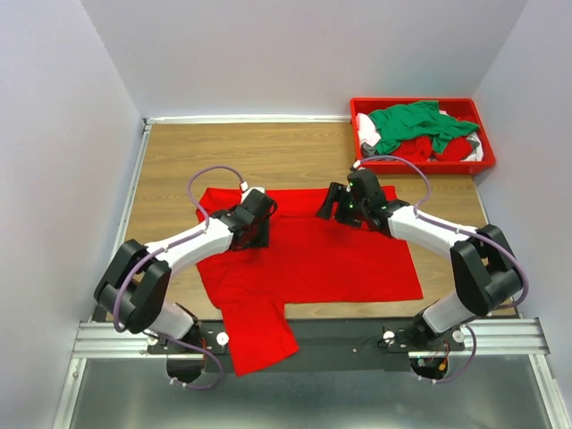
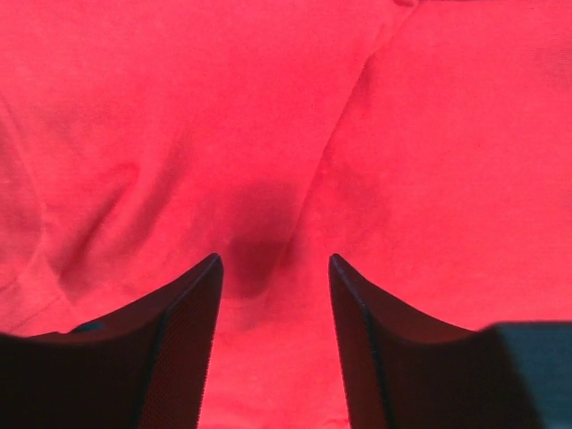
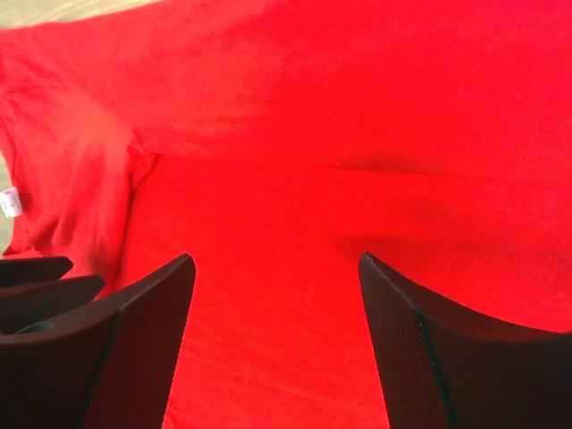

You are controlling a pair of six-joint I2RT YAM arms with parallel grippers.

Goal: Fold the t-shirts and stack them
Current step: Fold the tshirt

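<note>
Red t-shirt [image 1: 340,259] lies spread flat on the counter [image 1: 268,152], one part reaching past the near edge, and we see the left pincer [image 1: 261,234] and right pincer [image 1: 331,207] both low over its far half, jaws apart, gripping nothing.

No writing, brand or number can be read anywhere. A small white tag [image 3: 9,204] sits on the red t-shirt [image 3: 313,134] at nine o'clock in the right wrist view, too small and blurred to read.
</note>
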